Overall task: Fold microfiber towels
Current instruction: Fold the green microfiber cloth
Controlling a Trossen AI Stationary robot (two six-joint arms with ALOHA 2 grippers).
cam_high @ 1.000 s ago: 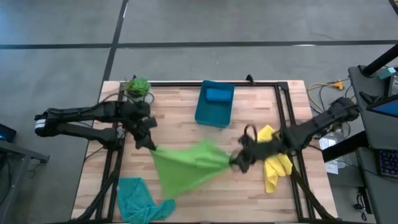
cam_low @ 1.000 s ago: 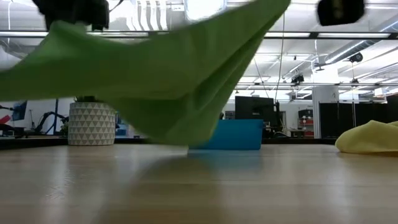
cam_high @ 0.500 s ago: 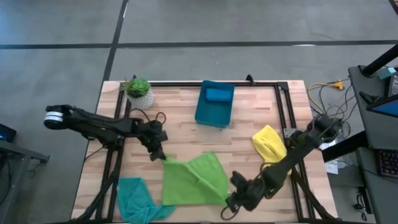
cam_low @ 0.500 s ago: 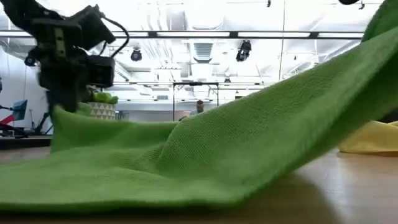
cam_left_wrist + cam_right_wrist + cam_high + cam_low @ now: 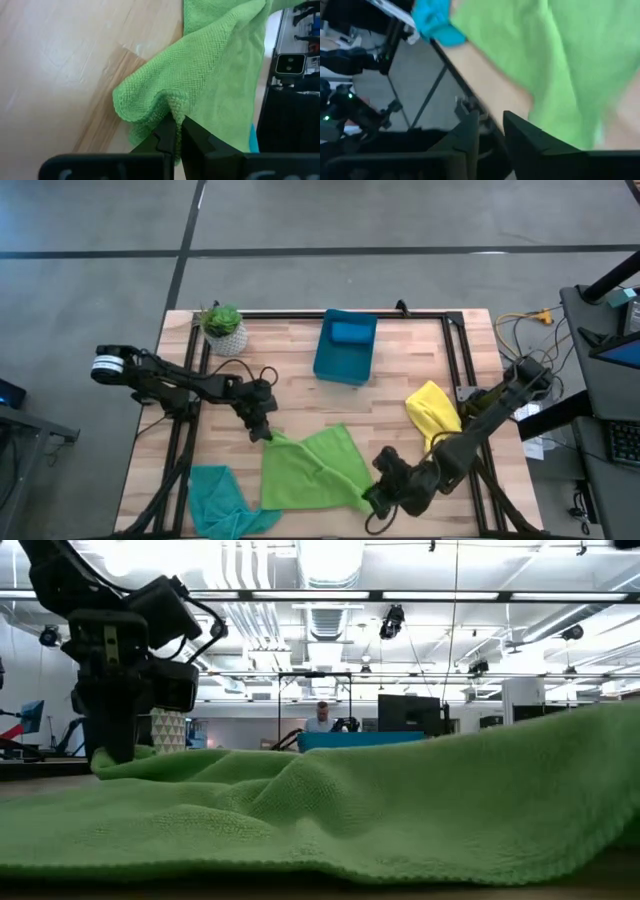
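The lime green towel (image 5: pixel 310 470) lies spread partly on the wooden table (image 5: pixel 300 390), near its front edge. My left gripper (image 5: pixel 266 432) is shut on the towel's far left corner. My right gripper (image 5: pixel 378 492) stands open by the towel's near right corner; in the right wrist view nothing is between its fingers (image 5: pixel 491 120), and the green towel (image 5: pixel 560 60) lies beyond them. A teal towel (image 5: pixel 220 500) lies crumpled at the near left and a yellow towel (image 5: pixel 435 412) at the right. A blue towel (image 5: pixel 350 332) sits in the bin. My left gripper pinches the green towel's far left corner (image 5: pixel 172 102) between its two fingers, where the edge bunches into a small fold. The fingers slant down at it from the table's left. That corner stands slightly raised (image 5: pixel 130 762); the towel's right side is also still raised off the table.
A teal-blue plastic bin (image 5: pixel 345 355) stands at the far middle and a small potted plant (image 5: pixel 222 327) at the far left. A black frame (image 5: pixel 455 360) runs along the table's edges. Bare wood shows between the bin and the green towel.
Both grippers have come down and toward the near edge with the green towel, the right one much farther. The towel, which hung stretched in the air between them, now lies spread partly on the table; its right side is still sinking.
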